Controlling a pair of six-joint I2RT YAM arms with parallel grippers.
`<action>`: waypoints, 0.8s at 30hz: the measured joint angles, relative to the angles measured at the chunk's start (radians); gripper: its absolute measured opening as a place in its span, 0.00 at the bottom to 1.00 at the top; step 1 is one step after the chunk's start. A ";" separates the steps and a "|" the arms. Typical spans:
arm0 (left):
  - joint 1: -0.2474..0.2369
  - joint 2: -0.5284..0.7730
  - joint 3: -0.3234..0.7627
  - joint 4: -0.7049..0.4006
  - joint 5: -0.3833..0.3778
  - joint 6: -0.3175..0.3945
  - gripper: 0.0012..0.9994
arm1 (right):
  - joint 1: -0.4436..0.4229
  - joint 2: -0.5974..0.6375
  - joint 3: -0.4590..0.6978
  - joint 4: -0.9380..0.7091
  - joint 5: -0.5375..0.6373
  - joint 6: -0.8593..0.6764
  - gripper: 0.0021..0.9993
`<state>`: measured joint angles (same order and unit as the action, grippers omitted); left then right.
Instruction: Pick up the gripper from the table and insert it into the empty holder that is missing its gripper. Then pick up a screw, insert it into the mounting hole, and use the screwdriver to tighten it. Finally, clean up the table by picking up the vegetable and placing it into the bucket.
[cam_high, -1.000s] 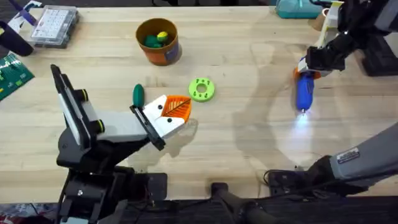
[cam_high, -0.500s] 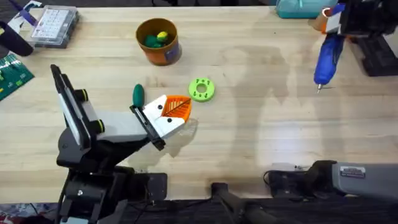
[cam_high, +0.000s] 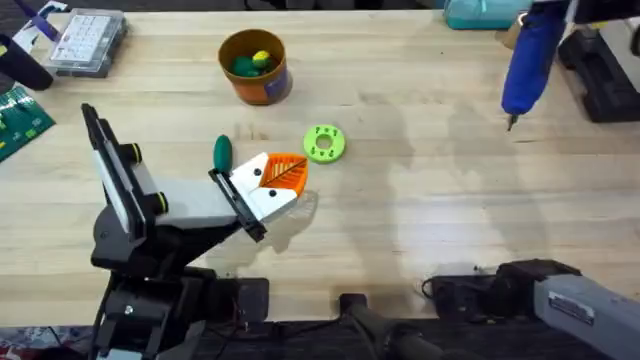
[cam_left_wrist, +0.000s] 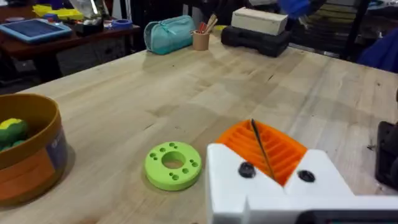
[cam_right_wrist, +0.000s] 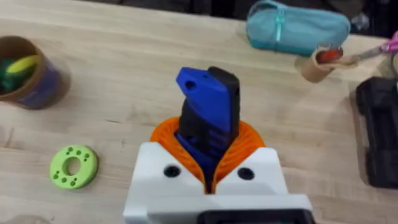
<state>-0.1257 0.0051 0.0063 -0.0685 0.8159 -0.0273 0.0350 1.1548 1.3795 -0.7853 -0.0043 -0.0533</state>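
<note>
Nearest the front edge of the table (cam_high: 420, 220), on the left, the left gripper (cam_high: 283, 178) is held still well above the table with its orange fingers pressed flat together, nothing between them. Just behind it lies the dark green vegetable (cam_high: 221, 152), flat on the wood with bare table on its far side. It looks smooth, light and rounded, so it would likely roll or squirt out of a loose pinch; a hold across its middle seems safest. The lime-green disc (cam_high: 324, 143) sits close to the right of the fingers, well apart from the vegetable and not in the way. Farther back, the bucket (cam_high: 254, 66) stands upright near the far edge, with green and yellow pieces already inside; the route from vegetable to bucket looks open.

Toward the far right corner, the right gripper (cam_right_wrist: 209, 163) is closed on the blue screwdriver (cam_high: 526, 59), held off the table with its bit pointing down. It looks stiff and fairly heavy, and is gripped near its top. A teal pouch (cam_right_wrist: 297, 28) and a black case (cam_high: 600, 75) lie along the far edge nearby.
</note>
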 joint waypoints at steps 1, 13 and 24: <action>0.000 0.000 0.000 0.000 0.000 0.000 0.02 | 0.010 -0.020 0.000 0.001 0.000 0.000 0.03; 0.000 0.000 0.000 0.000 0.000 0.000 0.02 | 0.057 -0.164 0.000 0.006 -0.036 0.021 0.03; 0.000 0.000 0.000 0.000 0.000 0.000 0.02 | 0.060 -0.164 0.000 0.239 -0.268 0.009 0.03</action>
<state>-0.1257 0.0055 0.0063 -0.0685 0.8158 -0.0271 0.0952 0.9905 1.3792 -0.5465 -0.2718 -0.0446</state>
